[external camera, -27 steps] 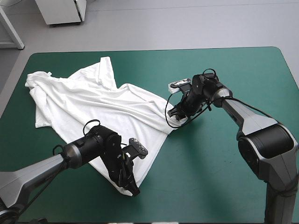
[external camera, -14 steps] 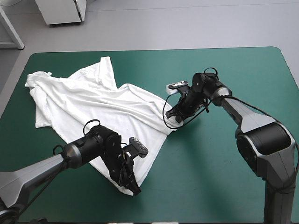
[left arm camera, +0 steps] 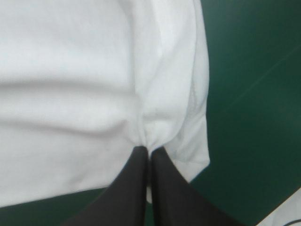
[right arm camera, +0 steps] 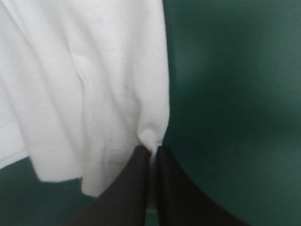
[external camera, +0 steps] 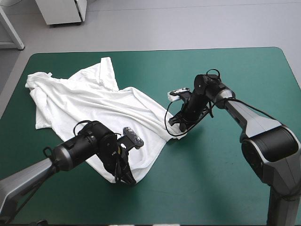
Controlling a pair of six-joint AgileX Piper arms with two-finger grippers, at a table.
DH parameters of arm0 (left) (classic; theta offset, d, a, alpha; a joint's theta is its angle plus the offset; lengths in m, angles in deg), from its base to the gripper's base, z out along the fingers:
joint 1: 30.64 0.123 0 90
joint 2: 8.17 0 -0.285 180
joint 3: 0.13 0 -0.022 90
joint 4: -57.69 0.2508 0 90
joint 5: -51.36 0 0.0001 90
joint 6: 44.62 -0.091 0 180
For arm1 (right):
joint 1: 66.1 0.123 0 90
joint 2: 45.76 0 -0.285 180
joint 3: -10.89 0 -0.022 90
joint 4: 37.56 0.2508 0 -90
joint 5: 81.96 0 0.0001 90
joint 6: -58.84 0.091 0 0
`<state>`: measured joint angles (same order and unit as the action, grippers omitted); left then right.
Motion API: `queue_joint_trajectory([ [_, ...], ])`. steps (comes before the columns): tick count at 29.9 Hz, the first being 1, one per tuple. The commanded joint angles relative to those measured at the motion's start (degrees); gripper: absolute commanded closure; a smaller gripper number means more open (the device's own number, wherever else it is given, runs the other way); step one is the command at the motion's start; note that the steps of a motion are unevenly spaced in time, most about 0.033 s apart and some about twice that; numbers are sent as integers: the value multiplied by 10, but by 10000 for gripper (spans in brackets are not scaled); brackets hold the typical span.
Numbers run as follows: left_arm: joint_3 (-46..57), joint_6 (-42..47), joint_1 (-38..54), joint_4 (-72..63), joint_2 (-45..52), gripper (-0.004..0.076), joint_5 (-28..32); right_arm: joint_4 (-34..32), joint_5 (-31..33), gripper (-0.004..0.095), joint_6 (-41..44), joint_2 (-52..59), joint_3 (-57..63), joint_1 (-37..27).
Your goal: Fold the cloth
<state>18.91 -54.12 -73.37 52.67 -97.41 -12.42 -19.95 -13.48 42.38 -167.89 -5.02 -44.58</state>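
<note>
Shifted from the near edge since earlier, left end effector [external camera: 126, 179] and right end effector [external camera: 180, 127] clenching T-shirt [external camera: 94, 103] hem; flattening, next needing even stretch.

High view overlooks the table [external camera: 235, 70]; wrist views look closely at the T-shirt [external camera: 94, 103].
</note>
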Motion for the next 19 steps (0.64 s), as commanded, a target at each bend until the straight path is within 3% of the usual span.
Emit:
queue_joint_trajectory([
  [1,-69,34,-5,37,61,733,-25,-13,12,923,-3,109,-14,-2],
  [8,-229,49,-5,93,134,733,-100,-69,6,923,28,272,-66,-2],
  [19,-540,12,-5,156,158,733,-99,-146,-9,923,70,410,-226,-2],
])
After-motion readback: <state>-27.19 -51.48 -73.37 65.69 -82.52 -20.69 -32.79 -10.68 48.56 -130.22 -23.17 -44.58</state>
